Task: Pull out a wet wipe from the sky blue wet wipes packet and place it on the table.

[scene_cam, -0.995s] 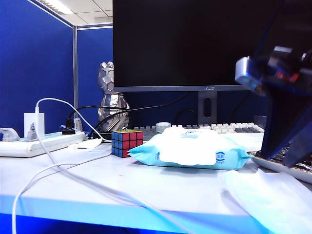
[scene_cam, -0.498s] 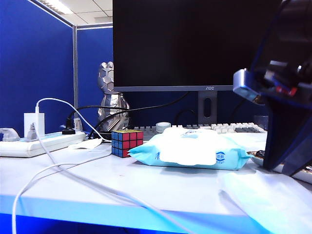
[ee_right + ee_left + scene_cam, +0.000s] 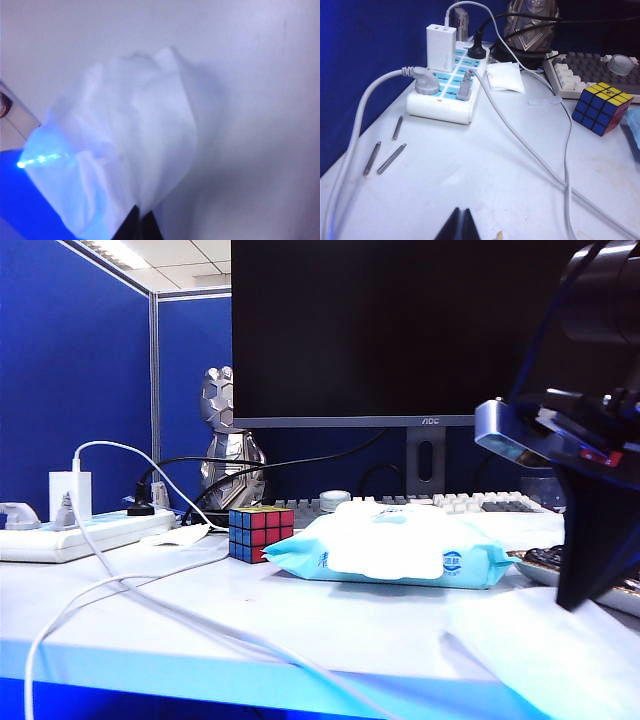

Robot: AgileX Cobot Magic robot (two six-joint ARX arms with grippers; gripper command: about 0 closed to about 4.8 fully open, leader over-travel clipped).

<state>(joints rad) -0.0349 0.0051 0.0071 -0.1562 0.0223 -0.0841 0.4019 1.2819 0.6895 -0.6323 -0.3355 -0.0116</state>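
White wet wipe (image 3: pixel 130 145) pinched, right fingers (image 3: pixel 139 224) closed

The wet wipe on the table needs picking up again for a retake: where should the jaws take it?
Grip the raised fold at the crest of the wet wipe, coming straight down from above. It lies limp on the table, so its flat edges offer nothing to pinch. The right gripper, jaws shut, is already pinching it.
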